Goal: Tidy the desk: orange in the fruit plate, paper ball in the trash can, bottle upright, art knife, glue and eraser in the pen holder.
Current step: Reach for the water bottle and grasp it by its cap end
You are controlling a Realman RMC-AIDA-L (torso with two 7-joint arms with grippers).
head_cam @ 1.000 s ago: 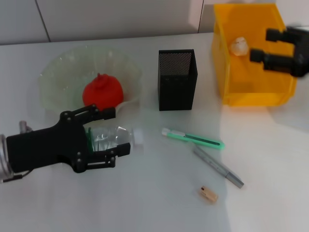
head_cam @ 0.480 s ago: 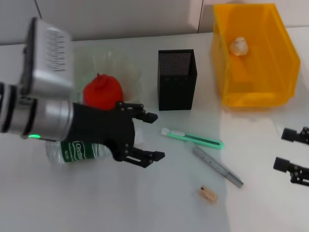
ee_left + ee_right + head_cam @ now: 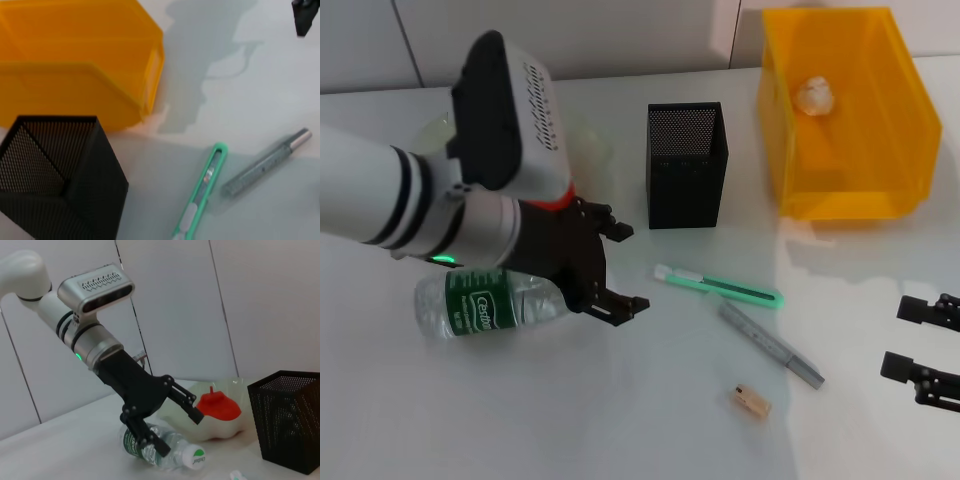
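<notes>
Bottle [image 3: 485,304] lying flat, green "Cestbon" label up
It rests at seven o'clock of the pen holder [image 3: 687,165]; left gripper [image 3: 613,268] hovers above, spread wide, empty. Right gripper [image 3: 927,343] open, idle.

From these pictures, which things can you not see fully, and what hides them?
- Head view: the left arm covers most of the fruit plate and nearly all of the orange.
- Head view: the left gripper hides the bottle's cap end.
- Head view: the right gripper is cut off by the edge.
- Left wrist view: the pen holder and the art knife run off the edge.
</notes>
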